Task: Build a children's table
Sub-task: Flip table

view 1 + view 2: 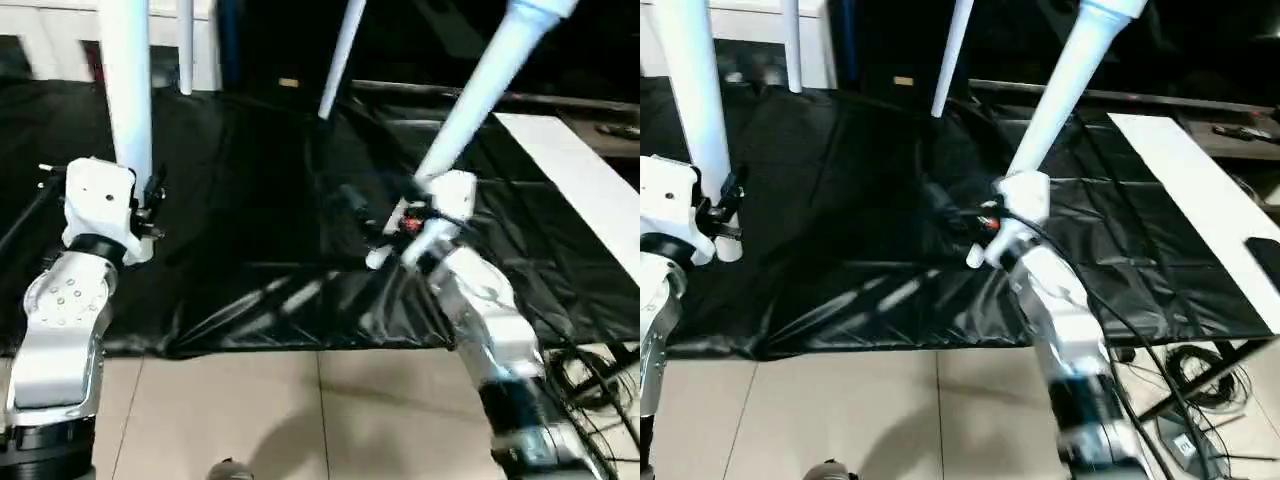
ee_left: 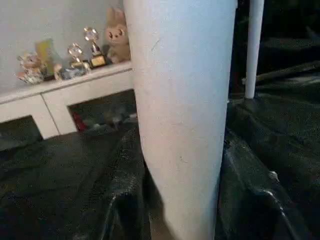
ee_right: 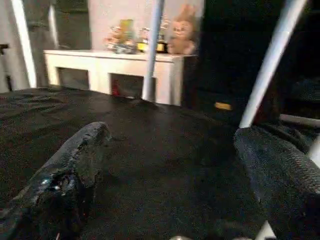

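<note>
Children's table upright over the black-covered tabletop (image 1: 250,200), four white legs reaching down towards it.

Left tool (image 1: 150,205) closed on the near-left leg (image 1: 128,90), low on the tube, which stands upright; right tool (image 3: 165,165) open, both fingers (image 3: 75,160) spread wide over the black cover with nothing between them; near-right leg (image 1: 480,90) leans just beside the right wrist, contact cannot be told; two far legs (image 1: 340,55) beyond the near-left leg; white shelf (image 2: 65,90) with trophies and a plush toy behind the tabletop.
</note>
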`<state>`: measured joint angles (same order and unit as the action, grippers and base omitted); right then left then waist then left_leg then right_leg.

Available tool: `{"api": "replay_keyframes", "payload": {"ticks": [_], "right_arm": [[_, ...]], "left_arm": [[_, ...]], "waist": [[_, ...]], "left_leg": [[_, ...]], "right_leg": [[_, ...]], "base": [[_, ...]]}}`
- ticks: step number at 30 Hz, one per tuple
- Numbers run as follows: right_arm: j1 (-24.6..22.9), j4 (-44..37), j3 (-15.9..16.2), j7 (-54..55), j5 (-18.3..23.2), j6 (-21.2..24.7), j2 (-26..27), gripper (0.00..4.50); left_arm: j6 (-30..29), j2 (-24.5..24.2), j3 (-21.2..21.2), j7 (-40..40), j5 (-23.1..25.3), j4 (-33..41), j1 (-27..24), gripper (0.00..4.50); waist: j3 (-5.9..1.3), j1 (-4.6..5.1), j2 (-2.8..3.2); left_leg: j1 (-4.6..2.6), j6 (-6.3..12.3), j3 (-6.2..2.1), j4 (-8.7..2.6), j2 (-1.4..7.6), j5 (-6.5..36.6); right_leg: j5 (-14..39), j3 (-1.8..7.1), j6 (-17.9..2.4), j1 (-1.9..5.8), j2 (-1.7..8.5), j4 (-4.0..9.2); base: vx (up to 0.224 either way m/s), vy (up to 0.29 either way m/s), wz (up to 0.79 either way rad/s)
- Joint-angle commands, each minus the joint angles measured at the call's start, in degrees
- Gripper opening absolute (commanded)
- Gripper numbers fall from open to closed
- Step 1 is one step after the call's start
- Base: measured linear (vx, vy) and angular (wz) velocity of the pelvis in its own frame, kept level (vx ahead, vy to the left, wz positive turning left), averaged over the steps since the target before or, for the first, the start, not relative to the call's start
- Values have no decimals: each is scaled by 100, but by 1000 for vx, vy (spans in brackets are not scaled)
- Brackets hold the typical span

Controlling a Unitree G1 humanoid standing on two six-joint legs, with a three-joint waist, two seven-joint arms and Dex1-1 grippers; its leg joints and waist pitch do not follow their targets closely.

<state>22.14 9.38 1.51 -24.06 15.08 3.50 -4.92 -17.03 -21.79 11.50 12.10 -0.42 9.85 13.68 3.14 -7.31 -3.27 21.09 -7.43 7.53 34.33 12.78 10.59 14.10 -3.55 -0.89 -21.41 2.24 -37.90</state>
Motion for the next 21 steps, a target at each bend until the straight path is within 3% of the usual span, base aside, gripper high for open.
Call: {"api": "replay_keyframes", "payload": {"ticks": [1,2,4,5,6,8,9,10,11,12,13,17,20,21], "right_arm": [[-173,-145,-167,196,-153,-245,-3,439],[-284,-209,-250,399,-220,-330,38,444],[-354,-262,-308,549,-251,-351,69,448],[-419,-261,-564,955,-291,-461,133,450],[-417,-243,-692,1100,-281,-538,153,450],[-414,-249,-719,1121,-288,-596,153,450],[-431,-303,-704,1122,-326,-626,137,450],[-456,-368,-700,1149,-366,-661,130,450],[-461,-378,-705,1160,-371,-672,132,450],[-467,-387,-729,1201,-379,-713,144,450],[-451,-366,-814,1373,-442,-862,170,450],[-517,-394,-881,1510,-528,-1232,216,450],[-553,-338,-862,1613,-525,-1120,218,450],[-450,-124,-802,1422,-457,-1029,135,450]], "left_arm": [[14,5,-139,93,65,-192,-86,159],[32,-2,-127,93,68,-233,-114,159],[33,-6,-118,93,69,-245,-132,159],[35,-19,-92,87,80,-229,-238,159],[46,-36,-65,86,85,-215,-329,159],[45,-49,-50,87,91,-199,-378,159],[54,-71,-35,85,85,-197,-413,159],[72,-97,-12,87,71,-197,-453,159],[76,-101,-6,88,68,-197,-461,159],[94,-112,11,93,56,-207,-479,159],[132,-151,46,100,64,-260,-511,159],[317,-301,144,145,51,-481,-606,159],[406,-392,146,167,33,-588,-634,159],[442,-450,144,187,42,-662,-632,159]], "waist": [[-333,80,180],[-337,102,146],[-349,131,153],[-353,161,83],[-354,161,114],[-344,197,107],[-341,210,79],[-337,224,94],[-336,233,59],[-334,249,67],[-340,267,33],[-342,281,18],[-336,309,34],[-341,312,108]], "left_leg": [[-66,-230,67,-473,35,1276],[-58,-220,80,-472,38,1165],[-53,-228,81,-467,34,956],[-48,-209,94,-462,38,850],[-56,-208,91,-464,41,825],[-77,-201,107,-470,48,920],[-80,-197,109,-478,53,986],[-79,-203,107,-485,54,1039],[-76,-199,111,-486,57,1041],[-80,-215,113,-488,53,1048],[-81,-205,117,-483,49,1023],[-82,-188,129,-476,31,964],[-96,-175,126,-481,33,1026],[-108,-184,115,-484,29,1123]], "right_leg": [[367,328,-629,177,438,546],[300,328,-630,176,440,548],[37,325,-627,194,426,514],[-109,319,-620,203,419,506],[-159,317,-630,198,425,486],[-149,318,-606,180,409,497],[-96,316,-585,183,409,509],[-47,318,-571,185,413,510],[-38,320,-560,187,413,517],[-21,325,-540,183,411,516],[-55,326,-516,194,404,517],[-170,337,-468,187,398,513],[-173,342,-487,182,392,515],[-114,340,-511,175,389,508]], "base": [[0,0,0],[0,0,0],[0,0,0],[0,0,0],[0,0,0],[0,0,0],[0,0,0],[0,0,0],[0,0,0],[0,0,0],[0,0,0],[0,0,0],[0,0,0],[0,0,0]]}}
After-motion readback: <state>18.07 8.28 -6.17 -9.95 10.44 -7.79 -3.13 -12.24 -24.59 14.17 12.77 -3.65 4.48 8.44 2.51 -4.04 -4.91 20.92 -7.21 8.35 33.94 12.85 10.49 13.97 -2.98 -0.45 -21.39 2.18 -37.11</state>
